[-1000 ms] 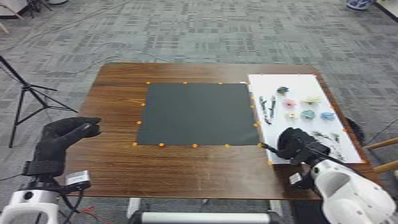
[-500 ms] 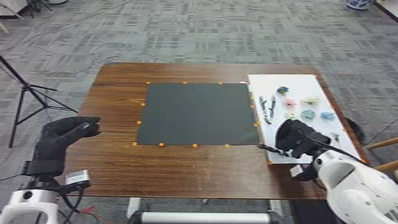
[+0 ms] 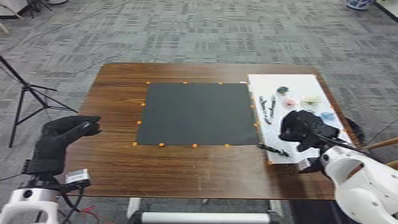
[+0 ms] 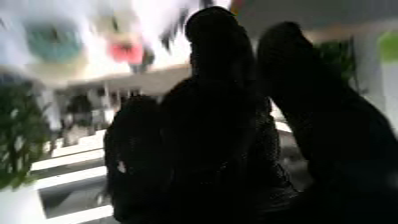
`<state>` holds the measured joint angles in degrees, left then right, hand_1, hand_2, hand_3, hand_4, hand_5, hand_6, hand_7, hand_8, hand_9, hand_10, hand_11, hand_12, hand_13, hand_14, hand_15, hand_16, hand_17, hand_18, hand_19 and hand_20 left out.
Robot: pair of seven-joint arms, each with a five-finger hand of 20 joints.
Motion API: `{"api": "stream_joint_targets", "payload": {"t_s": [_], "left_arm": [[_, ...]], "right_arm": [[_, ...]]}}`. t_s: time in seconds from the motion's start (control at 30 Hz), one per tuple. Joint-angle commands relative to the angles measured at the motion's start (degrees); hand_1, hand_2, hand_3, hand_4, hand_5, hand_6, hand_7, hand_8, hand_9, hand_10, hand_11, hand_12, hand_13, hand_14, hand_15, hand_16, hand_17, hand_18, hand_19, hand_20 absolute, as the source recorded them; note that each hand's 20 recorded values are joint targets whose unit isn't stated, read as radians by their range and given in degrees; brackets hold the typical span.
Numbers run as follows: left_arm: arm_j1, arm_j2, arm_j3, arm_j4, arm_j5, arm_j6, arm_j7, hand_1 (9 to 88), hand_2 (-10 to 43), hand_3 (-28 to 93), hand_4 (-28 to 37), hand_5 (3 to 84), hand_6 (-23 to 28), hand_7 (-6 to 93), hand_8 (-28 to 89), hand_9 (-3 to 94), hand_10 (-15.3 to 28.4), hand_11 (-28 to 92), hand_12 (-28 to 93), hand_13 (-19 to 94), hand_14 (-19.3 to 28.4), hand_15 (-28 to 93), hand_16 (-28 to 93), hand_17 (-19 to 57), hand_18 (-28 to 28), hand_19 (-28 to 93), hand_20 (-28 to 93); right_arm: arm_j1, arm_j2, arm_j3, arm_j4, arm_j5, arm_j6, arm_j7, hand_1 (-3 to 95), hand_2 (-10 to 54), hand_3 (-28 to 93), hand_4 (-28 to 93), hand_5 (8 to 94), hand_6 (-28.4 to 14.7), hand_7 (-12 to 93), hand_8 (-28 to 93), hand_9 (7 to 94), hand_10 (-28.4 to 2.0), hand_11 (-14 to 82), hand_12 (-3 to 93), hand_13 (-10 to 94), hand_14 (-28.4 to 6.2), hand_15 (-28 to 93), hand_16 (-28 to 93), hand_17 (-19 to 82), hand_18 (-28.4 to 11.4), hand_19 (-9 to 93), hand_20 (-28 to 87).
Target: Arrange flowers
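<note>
In the head view, the right hand (image 3: 306, 125) is above the white sheet (image 3: 300, 83), covering part of the flower group. Around it lie a blue flower (image 3: 328, 116), a pink flower (image 3: 290, 103), a cream flower (image 3: 311, 100) and, farther back, a dark blue flower (image 3: 282, 90). Dark stems (image 3: 272, 108) rest along the sheet's left side. The left hand (image 3: 67, 131) stays relaxed at the table's left edge. In the right wrist view, the right hand (image 4: 209, 120) has extended fingers and holds nothing visible; beyond are a teal flower (image 4: 55, 42) and a pink flower (image 4: 125, 51).
A black square mat (image 3: 197, 114) lies mid-table, with small orange markers around it. A dark slender item (image 3: 274, 149) sits near the sheet's front left corner, in front of the right hand. A black tripod (image 3: 28, 89) stands left of the brown table (image 3: 209, 172).
The right hand has moved away from the sheet's front part, farther back and slightly right, and now covers flowers seen before. More of the dark item at the front left is uncovered. The left hand stayed still.
</note>
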<state>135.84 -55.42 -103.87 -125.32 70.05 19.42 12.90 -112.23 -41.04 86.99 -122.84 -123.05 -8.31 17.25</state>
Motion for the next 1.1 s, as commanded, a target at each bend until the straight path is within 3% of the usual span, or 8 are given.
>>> {"api": "stream_joint_targets", "payload": {"t_s": [0.03,0.47,0.67,0.7,0.77,0.8,0.93,1.1], "left_arm": [[0.22,-0.15,-0.38,-0.54,0.57,-0.97,-0.47,32.0,-6.4,64,-17.4,58.6,0.7,23.5,-8,57.7,14.4,28,19,48,19.2,42,4,10.0,15.8,31,33],[0.16,-0.58,-0.25,-0.49,0.75,-1.49,-0.56,32.1,-6.5,64,-17.4,58.5,0.5,23.6,-8,57.4,14.4,28,19,48,19.3,42,4,9.9,15.8,31,33],[0.18,-0.5,-0.09,-0.5,0.65,-1.42,-0.43,32.1,-6.5,64,-17.2,58.5,0.5,23.7,-8,57.4,14.4,28,19,48,19.3,42,4,9.9,15.9,31,33],[0.2,-0.48,-0.11,-0.51,0.58,-1.37,-0.42,32.1,-6.6,64,-17.2,58.5,0.5,23.7,-9,57.4,14.4,28,19,48,19.3,42,4,9.9,15.9,31,33],[0.22,-0.54,-0.21,-0.53,0.57,-1.39,-0.55,32.1,-6.6,64,-17.2,58.5,0.5,23.7,-9,57.4,14.5,28,19,48,19.2,42,4,10.0,15.9,31,33],[0.16,-0.6,-0.19,-0.53,0.58,-1.33,-0.54,32.1,-6.6,64,-17.3,58.5,0.5,23.7,-9,57.4,14.4,28,19,48,19.3,42,4,10.0,15.9,31,33],[-0.05,-0.59,-0.08,-0.48,0.54,-1.46,-0.6,32.2,-6.6,64,-17.3,58.6,0.5,23.6,-9,57.4,14.4,28,19,48,19.3,42,4,10.1,15.8,31,33],[0.12,-0.75,-0.11,-0.57,0.36,-1.51,-0.49,32.2,-6.6,64,-17.3,58.5,0.6,23.5,-9,57.3,14.5,28,19,48,19.4,42,4,10.1,15.8,31,33]], "right_arm": [[-1.68,-0.17,-0.86,2.1,-2.51,-3.63,-0.55,43.4,-9.5,60,-6,69.0,-6.5,20,-3,83.0,-15.5,17.5,20.6,94,-3.5,48,33,71,-4.4,89,44],[-1.96,-0.15,-8.15,7.1,-10.92,4.04,-1.08,44.9,-9.5,62,-12,60.5,-6.7,26,-2,79.0,-14.6,25.0,24.6,94,-3.0,48,36,71,-4.7,90,45],[-3.33,0.44,-9.56,6.19,-11.03,1.35,-1.66,53.9,-9.5,54,-12,60.0,-6.4,35,-5,82.3,-12.7,23.4,37.5,94,-2.6,49,36,71,-4.5,90,44],[-3.44,0.63,-9.98,6.19,-11.29,1.55,-1.67,55.6,-9.5,51,-10,60.1,-6.4,36,-5,83.0,-12.5,22.6,38.6,94,-2.6,50,36,71,-4.4,90,44],[-3.19,0.85,-10.54,6.19,-10.99,0.56,-1.58,82.0,-9.5,-15,29,60.4,-6.3,36,-5,84.9,-11.7,20.0,41.7,94,-2.6,50,35,71,-4.5,90,45],[-3.16,0.94,-10.72,6.16,-11.09,0.38,-1.54,86.9,-9.5,-25,35,60.3,-6.3,36,1,85.8,-11.5,18.4,43.2,94,-2.5,50,35,71,-4.4,90,45],[-1.54,1.27,-11.35,6.11,-7.82,-2.12,-0.07,91.7,-9.5,-28,37,60.8,-5.7,35,23,89.6,-10.9,14.9,46.3,94,-2.5,51,34,71,-4.0,90,43],[-0.29,0.94,-10.28,5.85,-2.38,-4.39,1.99,94.3,-9.5,-28,46,71.2,-5.2,26,27,93.7,-10.4,13.3,41.7,94,-2.6,52,30,73,-3.4,89,42]]}}
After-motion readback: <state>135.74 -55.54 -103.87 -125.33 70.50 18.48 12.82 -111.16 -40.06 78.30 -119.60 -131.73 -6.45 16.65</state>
